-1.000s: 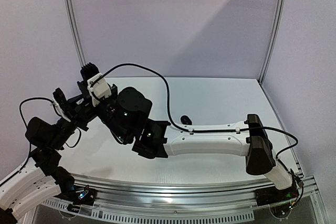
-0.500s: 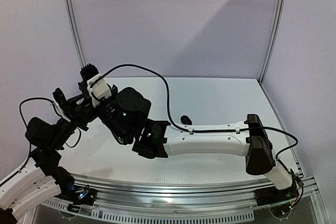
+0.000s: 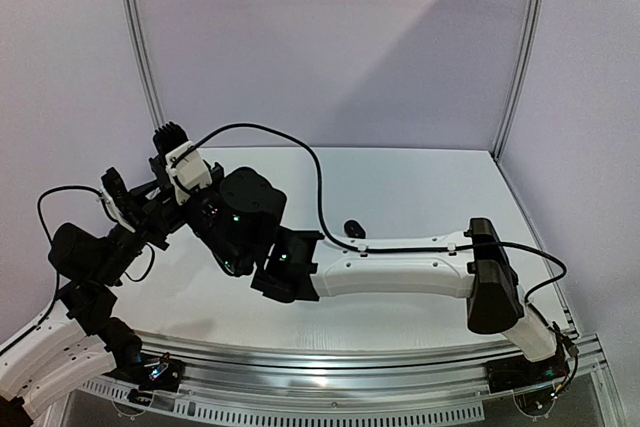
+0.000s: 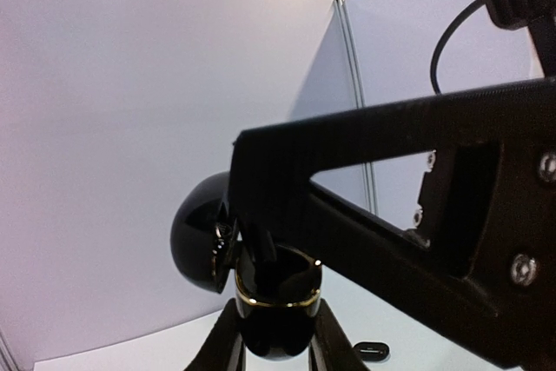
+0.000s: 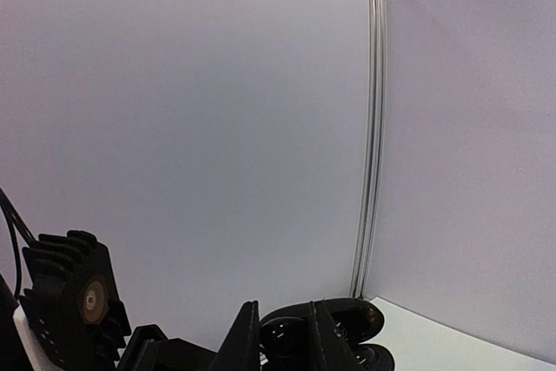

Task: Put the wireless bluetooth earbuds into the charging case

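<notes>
Meeting with both arms above the left part of the bench (image 3: 430, 197), close to its left edge. Clamping the charging case (image 4: 295, 291) from both sides with the left pincer (image 4: 276, 329), with fingers (image 4: 228, 341) pressed against the lower shell, so closed firmly on it. Holding that case upright above the bench: glossy black, gold rim around the mouth, with the lid (image 4: 195, 234) swung open and standing at the left in the left wrist view. Reaching down into the open mouth with the right pincer (image 5: 284, 338), with its dark tip at or just inside the rim. Cannot tell whether the right pincer grips anything: in the right wrist view, fingers drawn near each other with only a narrow gap, glossy black shapes beyond it, and the tips pointing up from the bottom edge. Cannot make out an earbud at that tip or inside the case, since the tip hides the opening. Lying alone near the middle of the bench, well apart from both pincers: a small dark piece (image 3: 353, 228), just beyond the right arm's white forearm (image 3: 400, 272) and near its black cable (image 3: 320, 192). Perhaps an earbud, but too small to tell. Seen again low in the left wrist view, flat on the white surface to the right of the case.
</notes>
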You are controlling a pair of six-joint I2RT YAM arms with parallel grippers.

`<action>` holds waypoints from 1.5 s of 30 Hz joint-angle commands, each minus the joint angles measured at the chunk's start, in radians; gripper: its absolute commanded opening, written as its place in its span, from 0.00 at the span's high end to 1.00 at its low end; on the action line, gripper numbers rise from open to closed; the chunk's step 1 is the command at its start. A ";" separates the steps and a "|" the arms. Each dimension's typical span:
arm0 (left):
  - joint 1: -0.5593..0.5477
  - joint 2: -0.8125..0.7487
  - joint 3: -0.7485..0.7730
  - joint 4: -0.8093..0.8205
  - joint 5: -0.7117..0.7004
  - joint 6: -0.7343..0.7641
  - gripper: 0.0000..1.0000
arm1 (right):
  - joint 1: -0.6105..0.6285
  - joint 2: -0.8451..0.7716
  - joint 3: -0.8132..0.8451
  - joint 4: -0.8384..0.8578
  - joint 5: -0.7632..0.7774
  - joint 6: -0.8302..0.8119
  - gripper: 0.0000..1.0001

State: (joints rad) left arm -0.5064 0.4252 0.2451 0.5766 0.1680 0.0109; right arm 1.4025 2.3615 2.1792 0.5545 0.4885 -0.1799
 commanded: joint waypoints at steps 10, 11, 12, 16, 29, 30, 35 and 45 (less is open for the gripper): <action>-0.014 -0.010 -0.006 0.032 -0.038 0.000 1.00 | -0.005 0.006 -0.063 -0.018 0.041 0.047 0.98; -0.014 -0.010 -0.006 0.032 -0.038 0.000 1.00 | -0.005 0.004 -0.066 -0.019 0.042 0.047 0.98; -0.014 -0.009 -0.006 0.032 -0.039 0.000 1.00 | -0.005 0.001 -0.068 -0.021 0.042 0.047 0.98; -0.014 -0.009 -0.006 0.034 -0.043 0.004 1.00 | -0.004 0.001 -0.071 -0.027 0.042 0.046 0.95; -0.014 -0.006 -0.004 0.031 -0.045 0.009 1.00 | -0.001 -0.011 -0.078 -0.025 0.048 0.035 0.87; -0.014 -0.006 -0.004 0.030 -0.044 0.008 1.00 | -0.001 -0.011 -0.078 -0.025 0.048 0.029 0.87; -0.014 -0.005 -0.004 0.029 -0.042 0.008 1.00 | 0.002 -0.015 -0.080 -0.033 0.056 0.010 0.86; -0.014 -0.003 -0.005 0.029 -0.038 0.008 1.00 | 0.005 -0.024 -0.083 -0.045 0.063 -0.017 0.83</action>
State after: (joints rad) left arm -0.5106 0.4259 0.2325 0.5415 0.1490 0.0124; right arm 1.4017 2.3627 2.1319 0.5842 0.5182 -0.1722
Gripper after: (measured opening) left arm 0.229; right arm 0.168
